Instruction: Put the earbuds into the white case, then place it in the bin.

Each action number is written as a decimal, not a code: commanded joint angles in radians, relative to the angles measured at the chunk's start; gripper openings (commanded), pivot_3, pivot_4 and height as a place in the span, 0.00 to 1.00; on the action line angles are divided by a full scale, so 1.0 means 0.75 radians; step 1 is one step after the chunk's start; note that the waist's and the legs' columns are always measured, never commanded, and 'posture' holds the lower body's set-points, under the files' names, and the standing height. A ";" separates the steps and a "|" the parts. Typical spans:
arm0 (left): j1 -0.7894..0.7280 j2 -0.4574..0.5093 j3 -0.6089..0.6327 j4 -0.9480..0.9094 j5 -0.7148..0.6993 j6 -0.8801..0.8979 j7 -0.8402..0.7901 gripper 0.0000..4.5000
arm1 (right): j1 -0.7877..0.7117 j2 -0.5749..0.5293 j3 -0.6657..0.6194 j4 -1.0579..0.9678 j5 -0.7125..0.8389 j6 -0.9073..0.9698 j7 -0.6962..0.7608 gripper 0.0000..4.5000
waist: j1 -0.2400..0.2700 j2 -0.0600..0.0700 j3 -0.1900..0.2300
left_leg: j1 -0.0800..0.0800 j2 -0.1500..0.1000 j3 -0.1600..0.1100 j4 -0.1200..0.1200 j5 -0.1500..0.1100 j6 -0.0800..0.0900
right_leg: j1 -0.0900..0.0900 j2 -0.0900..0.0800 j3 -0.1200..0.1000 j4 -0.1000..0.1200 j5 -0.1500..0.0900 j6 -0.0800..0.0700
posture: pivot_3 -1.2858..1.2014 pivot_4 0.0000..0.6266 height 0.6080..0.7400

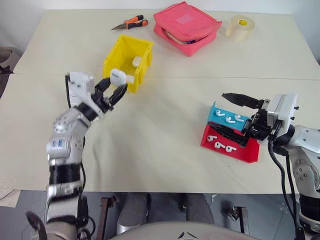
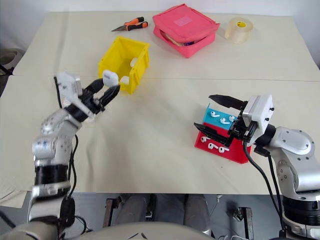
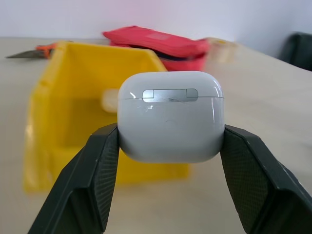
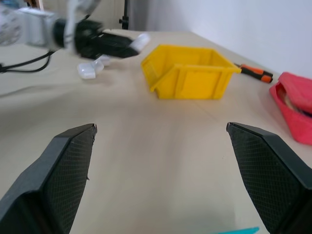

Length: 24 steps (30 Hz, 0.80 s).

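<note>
My left gripper (image 1: 117, 84) is shut on a white case (image 1: 118, 77), lid closed, held in the air just in front of the yellow bin (image 1: 114, 57). In the left wrist view the case (image 3: 170, 116) sits squarely between both fingers with the bin (image 3: 73, 87) behind it. Another white case (image 1: 137, 61) lies inside the bin, and one more (image 1: 131, 79) lies by the bin's front lip. My right gripper (image 1: 217, 110) stands open above the trays with nothing between its fingers. Earbuds lie in the blue tray (image 1: 230, 119) and in the red tray (image 1: 220, 145).
The blue tray (image 1: 216, 112) and red tray (image 1: 245, 152) sit together at the right, under my right gripper. At the back stand a pink zippered pouch (image 1: 186, 25), a tape roll (image 1: 240, 27) and orange-handled pliers (image 1: 131, 23).
</note>
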 commanded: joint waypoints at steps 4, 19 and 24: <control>-0.348 0.017 -0.056 0.450 0.157 -0.056 0.093 0.61 | -0.007 0.019 0.024 -0.038 0.000 -0.004 -0.031 0.99 | -0.004 0.000 0.000 | 0.000 -0.001 0.001 -0.003 0.000 0.000 | -0.001 0.000 -0.001 -0.001 0.000 0.000 | 0.52 0.24 1.00; -0.292 0.108 -0.092 0.327 0.127 -0.159 -0.250 0.99 | 0.010 0.046 0.031 -0.069 0.005 -0.015 -0.077 1.00 | -0.011 -0.001 0.001 | -0.001 0.001 0.001 -0.002 0.000 0.000 | -0.001 0.000 -0.005 -0.001 0.000 0.000 | 0.52 0.24 1.00; -0.097 0.255 -0.127 0.107 0.115 -0.211 -0.507 0.99 | 0.022 -0.005 0.005 -0.031 0.014 -0.012 -0.009 1.00 | -0.025 -0.001 0.000 | 0.000 0.002 0.001 -0.002 0.000 0.000 | -0.001 0.000 -0.005 -0.001 0.000 0.000 | 0.52 0.24 1.00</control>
